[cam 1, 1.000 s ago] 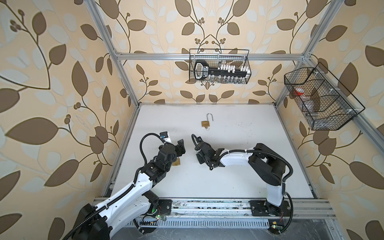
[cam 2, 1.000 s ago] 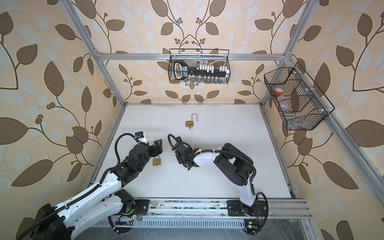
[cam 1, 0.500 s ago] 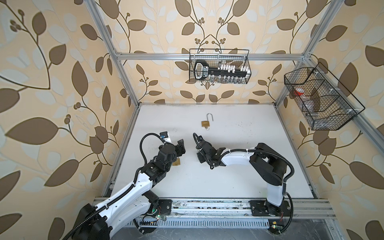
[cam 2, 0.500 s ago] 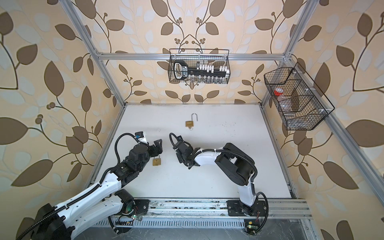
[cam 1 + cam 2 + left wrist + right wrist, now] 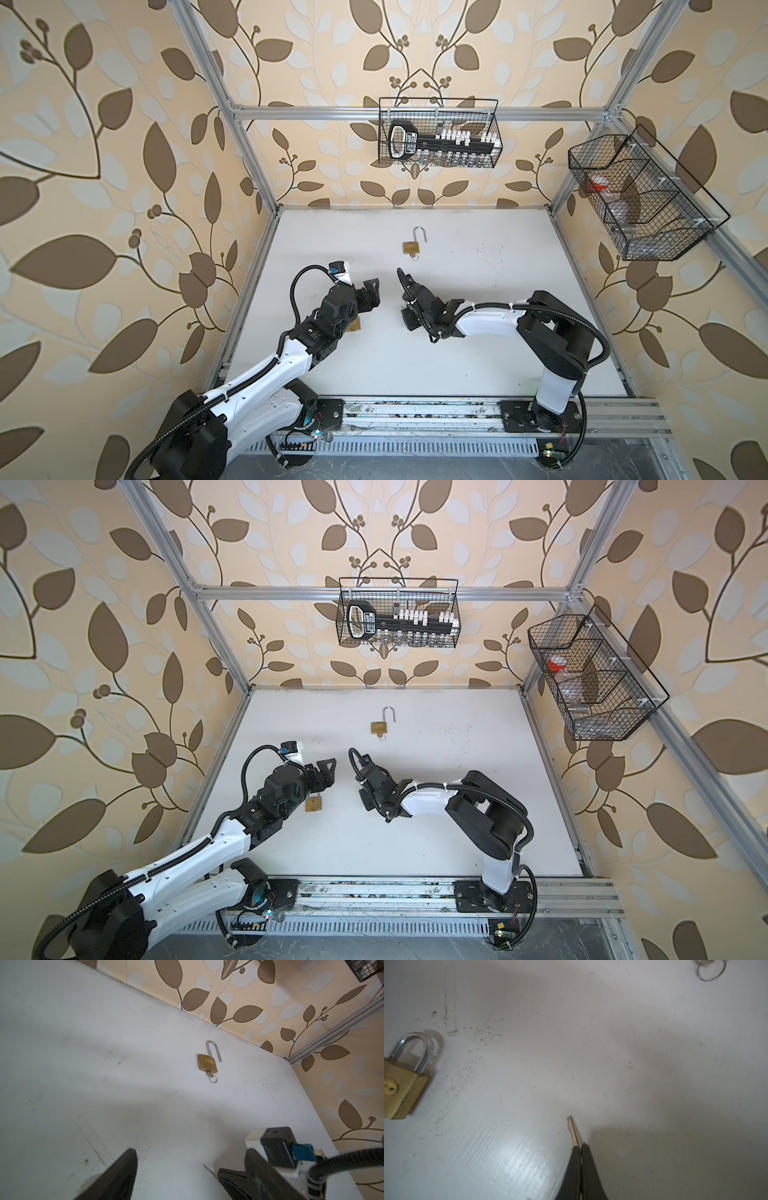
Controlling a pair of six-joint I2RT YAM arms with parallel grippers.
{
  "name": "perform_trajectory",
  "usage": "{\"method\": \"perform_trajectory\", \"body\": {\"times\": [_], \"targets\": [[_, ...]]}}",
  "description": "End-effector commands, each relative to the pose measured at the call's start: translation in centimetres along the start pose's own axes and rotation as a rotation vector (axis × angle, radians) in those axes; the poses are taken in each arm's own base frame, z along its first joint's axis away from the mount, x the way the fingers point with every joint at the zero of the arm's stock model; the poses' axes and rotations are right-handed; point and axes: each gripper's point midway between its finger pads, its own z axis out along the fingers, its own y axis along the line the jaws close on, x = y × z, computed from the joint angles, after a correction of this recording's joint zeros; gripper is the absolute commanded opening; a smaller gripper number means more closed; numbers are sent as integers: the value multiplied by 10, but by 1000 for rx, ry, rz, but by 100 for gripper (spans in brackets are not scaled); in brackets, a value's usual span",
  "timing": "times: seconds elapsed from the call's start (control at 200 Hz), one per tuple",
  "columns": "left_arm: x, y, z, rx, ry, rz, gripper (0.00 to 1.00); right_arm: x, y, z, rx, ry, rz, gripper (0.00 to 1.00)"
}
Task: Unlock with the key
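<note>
With the key (image 5: 574, 1131) clamped in the closed right gripper (image 5: 580, 1147), insertion likely comes next: its blade must enter the shut brass padlock (image 5: 313, 803) lying beside the wide-open left gripper (image 5: 371, 294).

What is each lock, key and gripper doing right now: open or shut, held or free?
far padlock: shackle swung open, lying on the table
ringed key: stuck in the far padlock's keyhole
near padlock: shackle shut, lying on the table
held key: pinched in the right gripper, blade sticking out
right gripper: shut on the held key
left gripper: open, holding nothing
</note>
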Motion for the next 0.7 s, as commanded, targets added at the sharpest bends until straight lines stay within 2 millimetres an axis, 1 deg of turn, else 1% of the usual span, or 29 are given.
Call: {"method": "perform_trajectory", "body": {"times": [0.0,0.12,0.24,0.39,0.48,0.605,0.695], "targets": [[-3,-12,2,71,-2,-178,81,-11,-2,-8,-16,-43,4,0],[5,-14,10,105,31,-287,80,-17,-2,-15,-31,-68,15,0],[17,-23,19,157,99,-433,80,-24,-4,-23,-31,-91,12,0],[33,-16,27,155,134,-654,78,-30,-9,-30,-29,-118,20,0],[39,-20,31,173,161,-767,76,-35,-11,-35,-27,-139,22,0],[41,-35,30,197,172,-803,74,-40,-14,-41,-20,-170,21,0],[37,-43,26,201,149,-816,75,-46,-19,-49,-4,-209,23,0]]}}
